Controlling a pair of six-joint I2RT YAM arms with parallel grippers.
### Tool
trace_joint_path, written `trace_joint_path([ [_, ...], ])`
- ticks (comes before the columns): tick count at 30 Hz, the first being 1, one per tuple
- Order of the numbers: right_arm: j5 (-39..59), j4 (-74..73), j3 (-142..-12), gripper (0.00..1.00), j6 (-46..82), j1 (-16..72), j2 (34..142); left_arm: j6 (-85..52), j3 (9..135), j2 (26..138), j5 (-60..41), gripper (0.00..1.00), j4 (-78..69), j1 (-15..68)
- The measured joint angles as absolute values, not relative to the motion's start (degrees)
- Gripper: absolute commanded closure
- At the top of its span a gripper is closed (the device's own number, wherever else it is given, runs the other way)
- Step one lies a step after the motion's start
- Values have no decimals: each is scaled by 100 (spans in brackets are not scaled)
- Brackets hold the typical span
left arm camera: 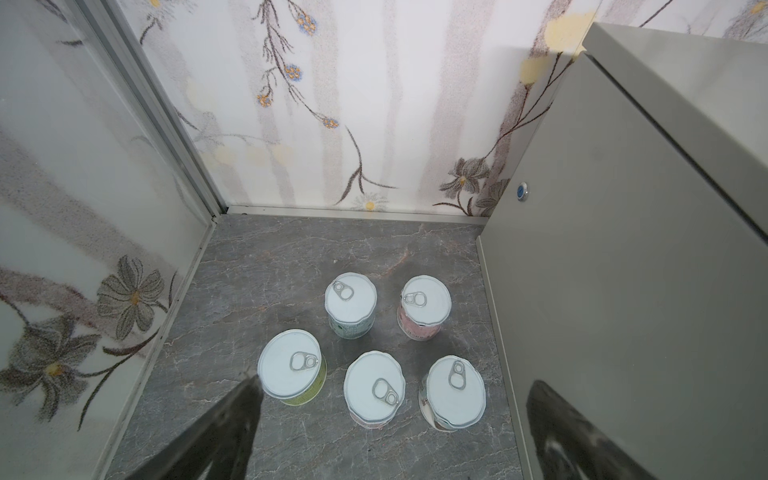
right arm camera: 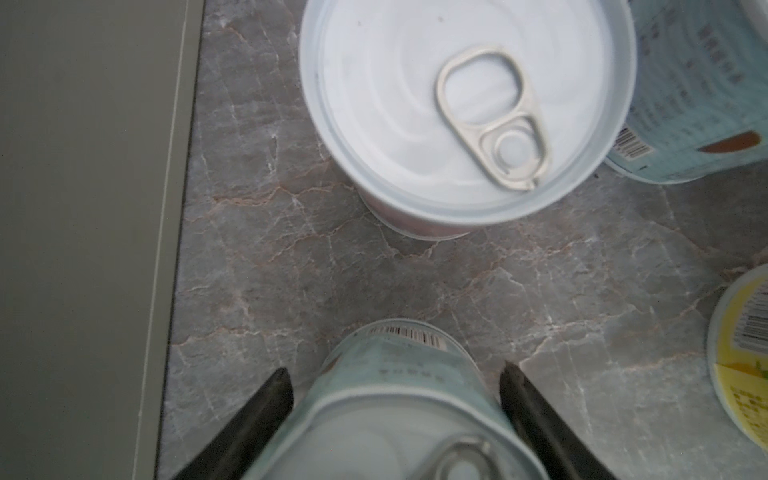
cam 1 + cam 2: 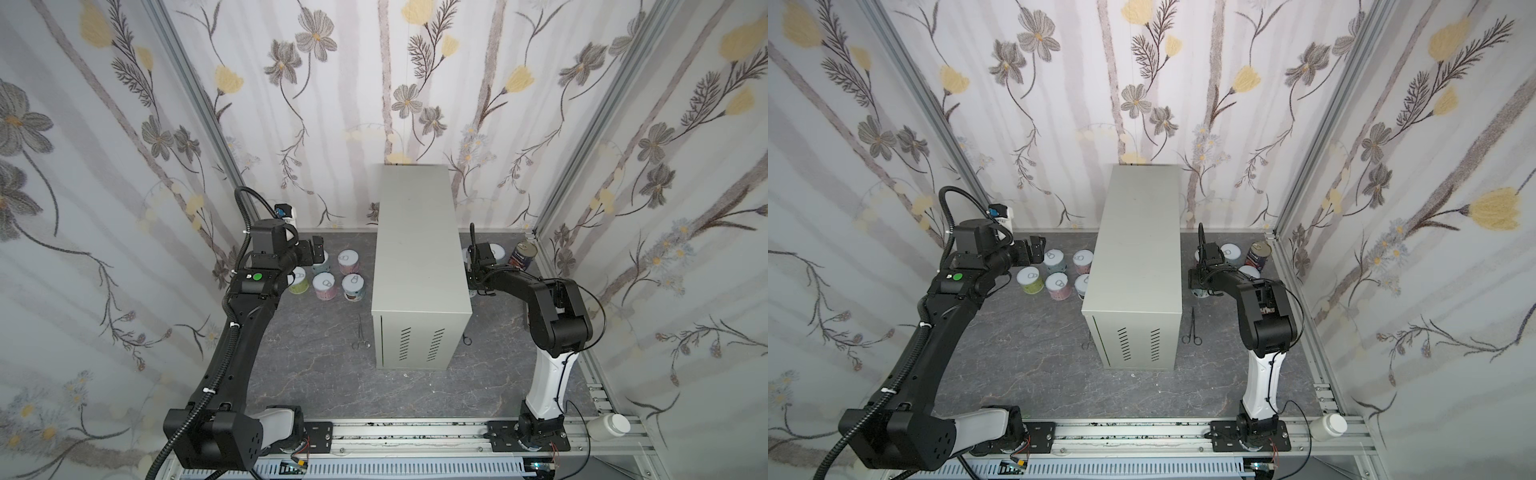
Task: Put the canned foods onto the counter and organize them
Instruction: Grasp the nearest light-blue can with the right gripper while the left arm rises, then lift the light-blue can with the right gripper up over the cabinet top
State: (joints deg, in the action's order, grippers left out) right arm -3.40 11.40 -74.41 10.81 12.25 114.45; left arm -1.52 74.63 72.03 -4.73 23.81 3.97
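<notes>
Right wrist, R hand (image 2: 395, 368) closing on pale-blue can (image 2: 399, 411)

you won't read any words here: the blue can (image 2: 399, 374) beside the counter (image 2: 83, 208) shows a barcode, its small print too blurred to read.

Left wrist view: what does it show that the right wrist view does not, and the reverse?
Only the left wrist view: five cans standing upright on the tabletop, the flowered wall, and a round button on the cabinet. Only the right wrist view: the right gripper closing on a pale blue can, with a pink can just ahead. Both: the cabinet's grey side and the marbled tabletop.
</notes>
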Motion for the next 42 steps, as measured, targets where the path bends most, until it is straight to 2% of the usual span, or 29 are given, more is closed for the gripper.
trace_joint_path([
  [7, -338, 1072, -7255, 62, 1087, 1210, 11297, -156, 7465, 7347, -523, 0, 2421, 399],
  [13, -296, 2045, -7400, 63, 1107, 1122, 10624, -152, 7465, 7266, -563, 0, 2418, 401],
  [22, -484, 3638, -9432, 63, 1216, 1098, 9782, -82, 7745, 7343, -836, 0, 2464, 401],
  [29, -628, 4746, -12613, 64, 1299, 1116, 10492, -84, 7822, 7404, -1125, 0, 2464, 397],
  [32, -565, 4925, -13498, 64, 1297, 1135, 10906, -91, 7826, 7432, -1223, 0, 2467, 397],
  [42, -346, 4657, -13745, 64, 1035, 1608, 11131, -200, 7741, 7483, -1271, 0, 2495, 397],
])
